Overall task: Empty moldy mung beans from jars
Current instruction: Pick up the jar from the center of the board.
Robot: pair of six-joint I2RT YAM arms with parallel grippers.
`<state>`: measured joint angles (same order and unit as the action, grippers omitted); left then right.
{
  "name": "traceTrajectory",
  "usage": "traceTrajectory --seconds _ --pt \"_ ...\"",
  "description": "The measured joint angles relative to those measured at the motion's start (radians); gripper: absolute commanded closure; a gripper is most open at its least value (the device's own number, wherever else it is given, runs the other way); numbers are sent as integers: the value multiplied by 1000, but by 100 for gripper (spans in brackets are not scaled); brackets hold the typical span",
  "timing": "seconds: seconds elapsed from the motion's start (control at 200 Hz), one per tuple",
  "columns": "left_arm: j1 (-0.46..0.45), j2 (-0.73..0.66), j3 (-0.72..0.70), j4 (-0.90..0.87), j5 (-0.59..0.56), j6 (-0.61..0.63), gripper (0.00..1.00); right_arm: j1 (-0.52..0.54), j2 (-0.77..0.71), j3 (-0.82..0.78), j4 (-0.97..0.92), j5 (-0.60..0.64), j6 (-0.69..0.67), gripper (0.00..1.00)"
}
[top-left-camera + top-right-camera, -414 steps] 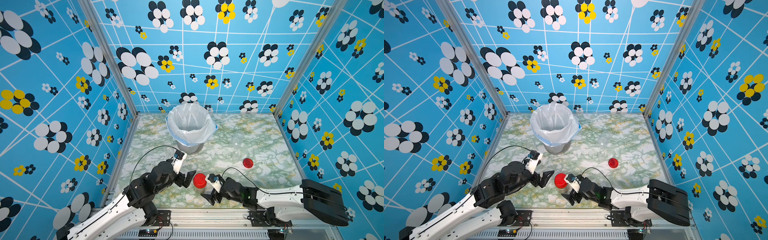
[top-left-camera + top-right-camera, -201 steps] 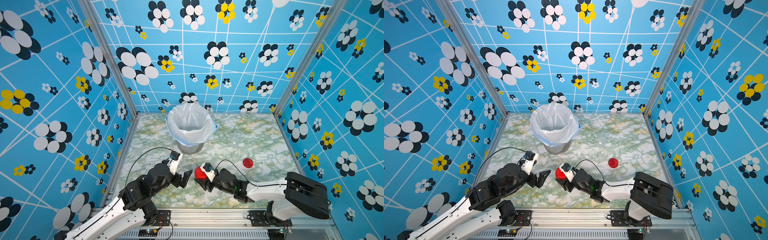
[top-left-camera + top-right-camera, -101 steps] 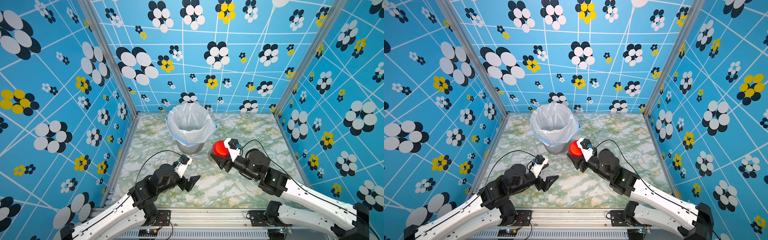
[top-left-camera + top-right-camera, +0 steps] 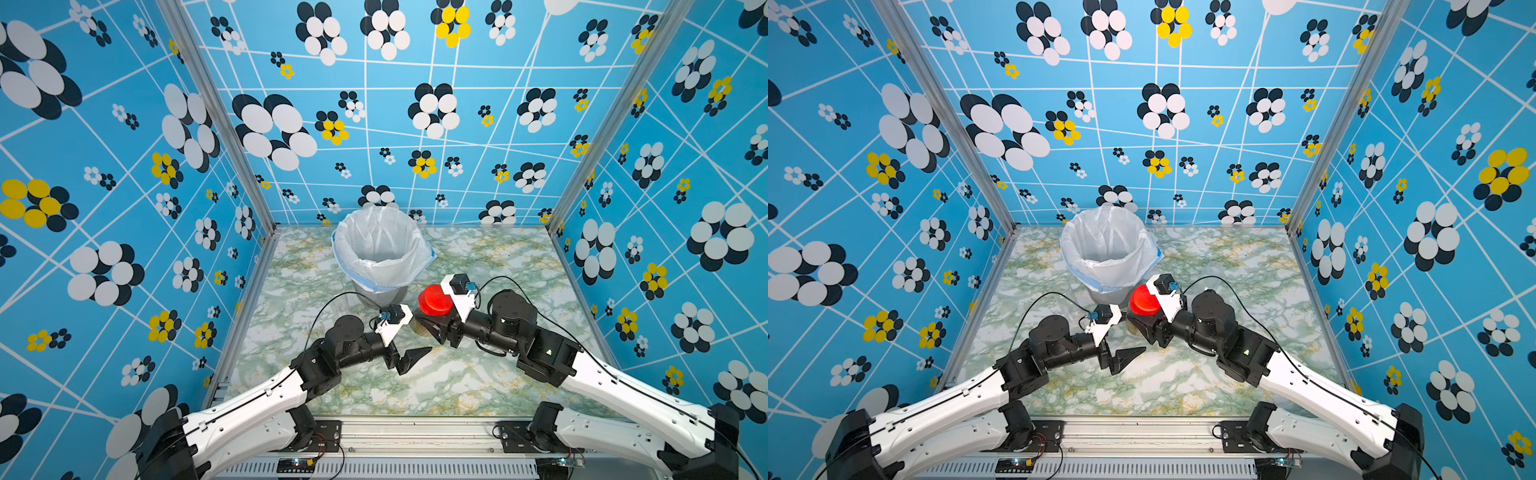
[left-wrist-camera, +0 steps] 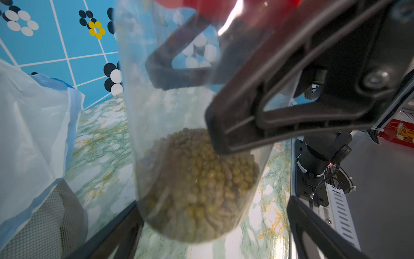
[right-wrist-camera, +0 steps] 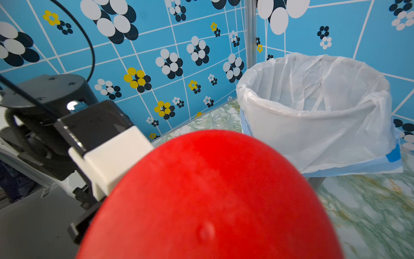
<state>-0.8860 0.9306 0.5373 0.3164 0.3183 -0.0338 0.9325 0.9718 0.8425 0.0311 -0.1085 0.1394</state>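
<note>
My right gripper (image 4: 432,328) is shut on a clear jar (image 5: 197,134) with a red lid (image 4: 434,300), held upright above the table just in front of the bin. Mung beans (image 5: 201,179) fill the jar's lower part. In the right wrist view the lid (image 6: 212,201) covers the jaws. My left gripper (image 4: 409,343) is open beside the jar's base. In the left wrist view its fingers (image 5: 313,226) stand on either side of the jar's bottom, with gaps. An empty lidless jar (image 4: 332,286) stands left of the bin.
The bin (image 4: 419,249), lined with a white plastic bag, stands at the back middle of the marbled table (image 4: 478,382); it also shows in the right wrist view (image 6: 313,112). Patterned blue walls close in three sides. A metal rail (image 4: 415,428) runs along the front edge.
My right gripper lifted the lidded jar from the front of the table up to the bin's front. My left gripper swung right until its open fingers came beside the jar's base.
</note>
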Motion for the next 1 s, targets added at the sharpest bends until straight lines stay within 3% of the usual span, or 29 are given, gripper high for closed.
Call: traceTrajectory --seconds 0.33,0.44,0.58,0.884,0.999 --pt "10 100 22 136 2 5 19 -4 3 -42 91 -44 67 44" --pt "15 125 31 162 10 6 43 -7 8 -37 85 -45 72 44" --pt "23 129 32 179 11 18 61 -8 5 -37 93 -34 90 44" --pt "36 129 32 200 34 16 58 -7 -1 -37 105 -33 90 34" --pt "36 128 32 201 36 10 58 -6 -8 -37 98 -27 90 16"
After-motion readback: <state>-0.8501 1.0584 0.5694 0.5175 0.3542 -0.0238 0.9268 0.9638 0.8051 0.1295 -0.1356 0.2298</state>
